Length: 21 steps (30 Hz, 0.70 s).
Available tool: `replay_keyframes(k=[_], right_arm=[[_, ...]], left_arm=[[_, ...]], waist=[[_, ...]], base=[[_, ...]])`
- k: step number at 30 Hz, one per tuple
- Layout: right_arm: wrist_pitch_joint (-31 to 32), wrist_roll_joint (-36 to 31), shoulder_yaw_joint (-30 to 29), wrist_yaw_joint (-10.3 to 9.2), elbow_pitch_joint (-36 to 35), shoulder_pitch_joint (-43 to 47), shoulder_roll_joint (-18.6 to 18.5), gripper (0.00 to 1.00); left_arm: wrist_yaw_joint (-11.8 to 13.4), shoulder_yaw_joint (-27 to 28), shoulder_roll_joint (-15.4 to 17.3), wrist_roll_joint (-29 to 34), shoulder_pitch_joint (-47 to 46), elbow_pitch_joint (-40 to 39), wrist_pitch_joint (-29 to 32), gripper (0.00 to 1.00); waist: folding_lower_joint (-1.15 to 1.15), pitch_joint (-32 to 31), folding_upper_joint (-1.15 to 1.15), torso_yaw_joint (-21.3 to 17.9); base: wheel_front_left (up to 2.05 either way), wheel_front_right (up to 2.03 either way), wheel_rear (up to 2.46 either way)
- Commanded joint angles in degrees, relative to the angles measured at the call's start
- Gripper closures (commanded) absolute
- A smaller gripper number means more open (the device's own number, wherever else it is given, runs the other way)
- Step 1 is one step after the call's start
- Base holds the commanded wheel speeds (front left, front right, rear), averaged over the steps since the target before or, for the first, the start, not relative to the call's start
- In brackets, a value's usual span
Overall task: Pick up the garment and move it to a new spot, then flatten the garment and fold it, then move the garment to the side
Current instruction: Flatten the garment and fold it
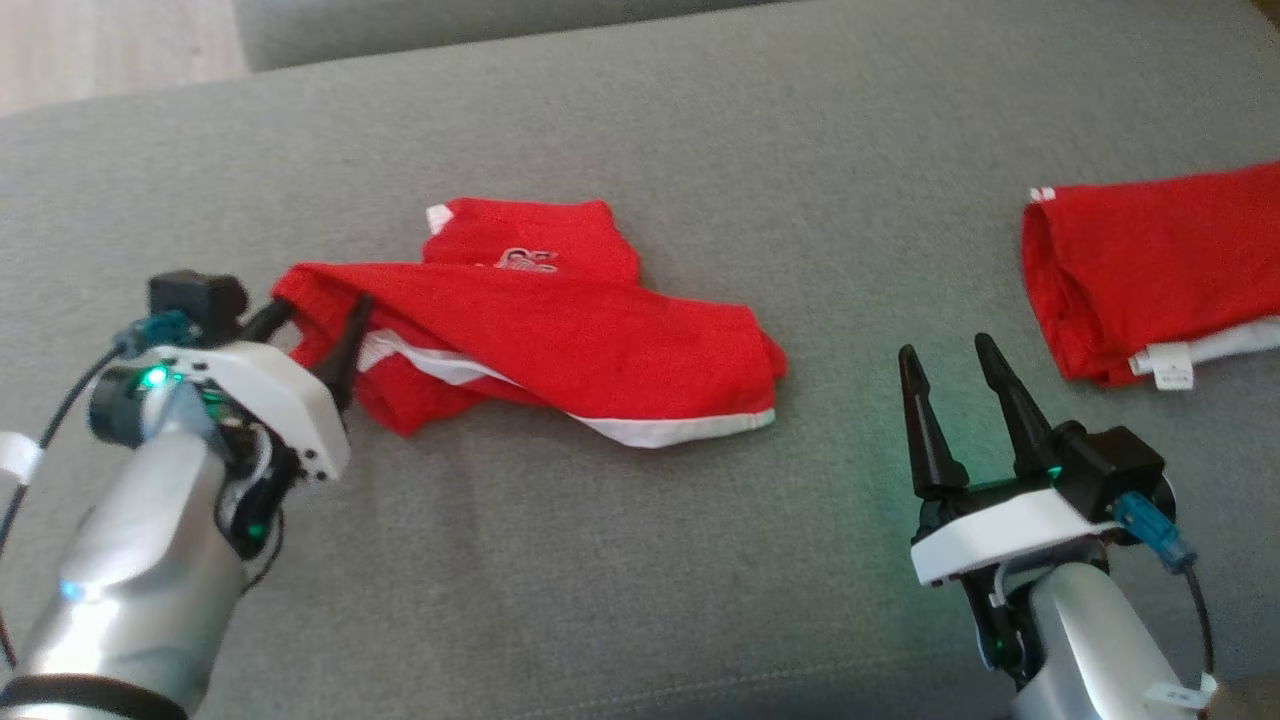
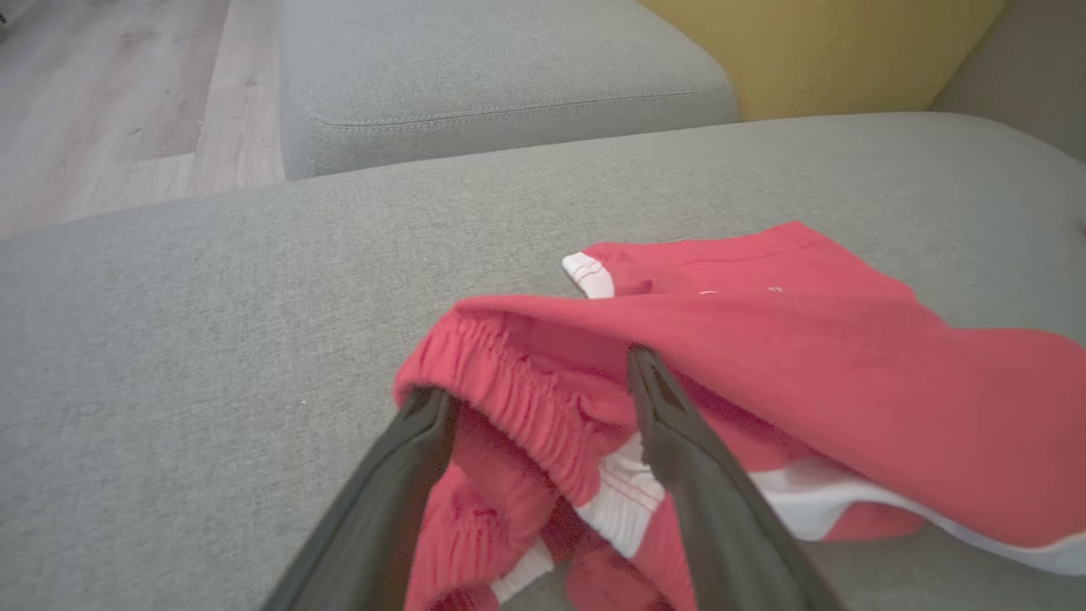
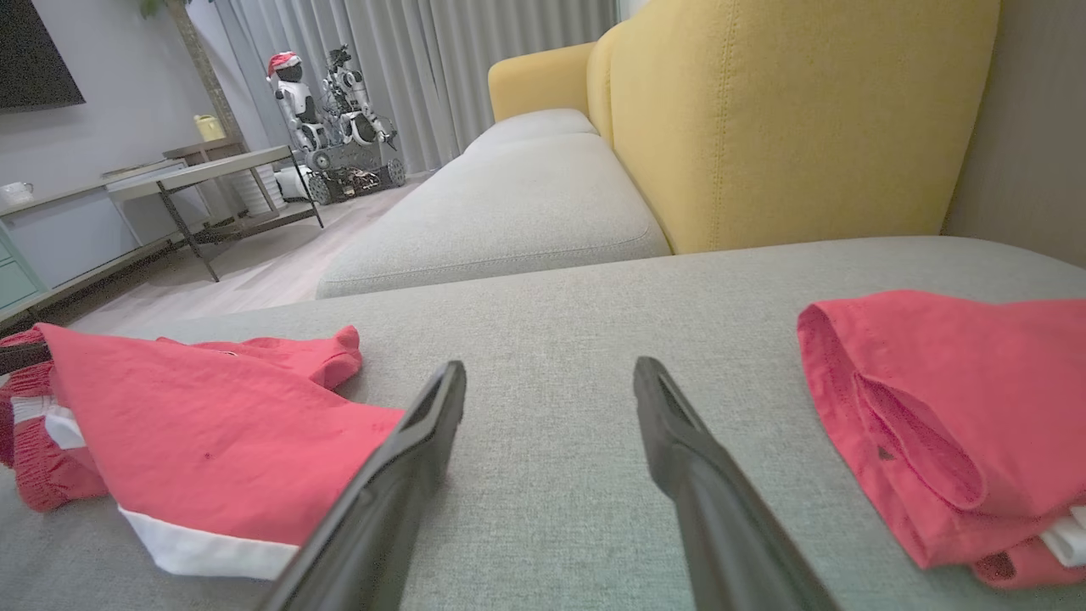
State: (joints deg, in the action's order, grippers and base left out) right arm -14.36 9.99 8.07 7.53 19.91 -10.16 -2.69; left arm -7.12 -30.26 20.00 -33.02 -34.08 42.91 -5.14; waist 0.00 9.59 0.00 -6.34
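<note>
The garment is a pair of red shorts with white trim, lying crumpled in the middle of the grey cushion. My left gripper is at its left end. The left wrist view has the fingers spread wide on either side of the gathered elastic waistband, so the left gripper is open, with the red garment draped beyond it. My right gripper stands open over bare cushion to the right of the shorts. The right wrist view has the right gripper empty, with the garment to its left.
A second red garment, folded with a white label showing, lies at the cushion's right side. A yellow sofa back rises behind. Another grey cushion and wooden floor lie beyond the far edge.
</note>
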Motion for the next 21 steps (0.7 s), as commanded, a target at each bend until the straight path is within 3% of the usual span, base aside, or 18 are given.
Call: replay_keyframes(k=[1, 9, 13, 21], right_arm=[[-0.63, -0.51, 0.92, -0.04, -1.39, -0.7, -0.19, 0.0], [-0.63, -0.78, 0.72, -0.04, -0.59, 0.43, -0.19, 0.0], [-0.63, -0.28, 1.13, -0.04, -0.5, 0.89, -0.19, 0.0], [-0.63, 0.99, 1.11, -0.04, 0.14, 3.76, -0.19, 0.0]], left_arm=[[-0.21, 1.37, 2.04, -0.72, -0.78, -2.47, 0.18, 0.0], [-0.33, -3.23, 3.51, -3.04, 3.96, -8.39, 5.18, 0.0], [-0.25, -4.71, 5.92, -3.63, 6.27, -11.68, 6.73, 0.0], [5.85, 0.56, 5.41, -7.63, 13.33, -19.16, 0.65, 0.0]], waist=[[0.0, -1.49, 0.0, 1.51], [0.0, -4.83, 0.0, 3.98], [0.0, -6.38, 0.0, 4.27], [0.0, -7.98, 0.0, 4.99]], base=[[0.0, 0.0, 0.0], [0.0, 0.0, 0.0], [0.0, 0.0, 0.0], [0.0, 0.0, 0.0]])
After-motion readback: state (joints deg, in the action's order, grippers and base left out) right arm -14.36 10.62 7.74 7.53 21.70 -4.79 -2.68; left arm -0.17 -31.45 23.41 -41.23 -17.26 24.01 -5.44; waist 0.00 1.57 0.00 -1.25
